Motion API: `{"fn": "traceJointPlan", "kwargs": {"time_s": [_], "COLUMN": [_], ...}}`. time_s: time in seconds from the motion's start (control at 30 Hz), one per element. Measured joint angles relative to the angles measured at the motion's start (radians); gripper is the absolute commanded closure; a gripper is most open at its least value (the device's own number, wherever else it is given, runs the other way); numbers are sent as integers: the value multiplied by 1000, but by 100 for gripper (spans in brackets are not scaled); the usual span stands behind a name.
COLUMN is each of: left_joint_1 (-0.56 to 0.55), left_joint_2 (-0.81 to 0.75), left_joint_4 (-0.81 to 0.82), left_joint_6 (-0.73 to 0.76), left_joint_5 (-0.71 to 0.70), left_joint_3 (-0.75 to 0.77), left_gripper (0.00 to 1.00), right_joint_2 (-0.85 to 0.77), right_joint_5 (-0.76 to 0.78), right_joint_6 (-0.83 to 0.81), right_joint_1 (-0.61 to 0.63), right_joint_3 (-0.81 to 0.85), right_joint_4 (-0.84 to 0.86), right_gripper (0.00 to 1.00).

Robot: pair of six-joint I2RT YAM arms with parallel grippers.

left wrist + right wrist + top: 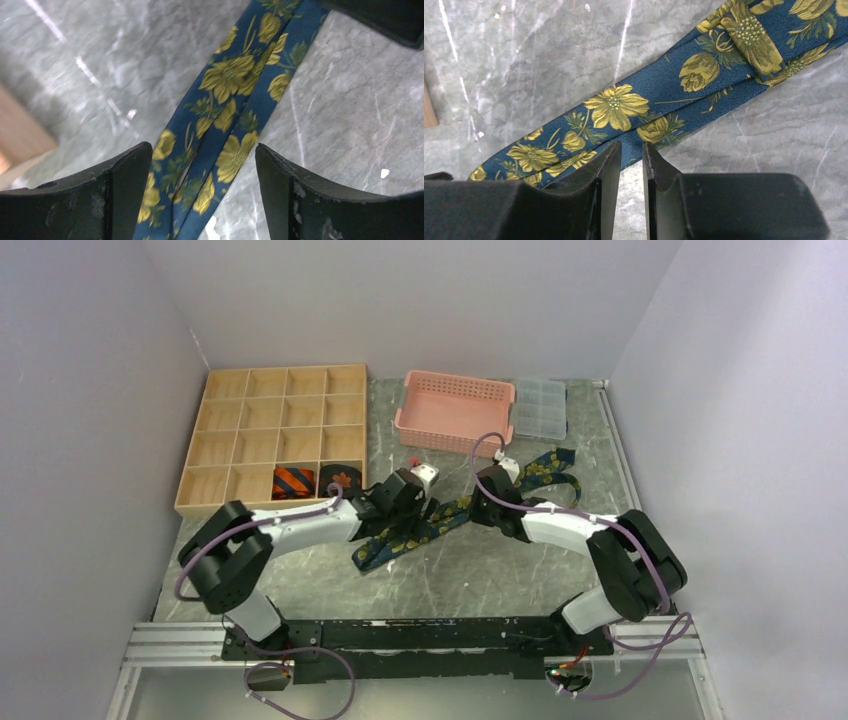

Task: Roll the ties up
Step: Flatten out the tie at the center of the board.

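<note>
1. Grey marble tabletop point(470, 580) carries the floral tie point(415, 532), unrolled and doubled over.
2. Left gripper point(202, 152) gapes wide astride it; closing off-centre might catch one layer only.
3. Right gripper point(630, 150) is nearly closed at the tie's edge. I cannot tell if it grips, so the fabric may slip.

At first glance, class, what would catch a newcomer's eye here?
A blue tie with yellow flowers lies stretched across the grey table. At the back left, a wooden tray holds two rolled ties in its nearest row; a pink basket sits beside it.
</note>
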Motion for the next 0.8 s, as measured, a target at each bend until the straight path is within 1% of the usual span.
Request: {"fn": "traceJointPlan", "kwargs": {"time_s": [0.23,0.3,0.37,0.43,0.53,0.6,0.77,0.8], "left_joint_1": [38,51,61,71,79,82,82,82], "left_joint_2": [186,216,237,253,275,279,281,281], "left_joint_4": [16,14,12,8,7,11,11,11], "left_joint_6": [59,74,85,99,114,120,127,126], "left_joint_5": [135,153,165,175,190,197,210,213], "left_joint_3": [111,134,157,182,218,222,220,220], "left_gripper": [22,24,31,42,54,67,84,93], "right_joint_2": [54,58,64,69,75,75,76,76], "right_joint_5": [2,3,3,4,7,8,7,7], "right_joint_6": [8,9,12,14,18,19,26,26], "right_joint_1": [0,0,-1,-1,-2,-3,-10,-11], "right_joint_3": [1,1,1,1,1,1,1,1], "right_joint_4": [35,45,55,64,77,77,77,77], "right_gripper": [76,77,78,78,79,79,80,80]}}
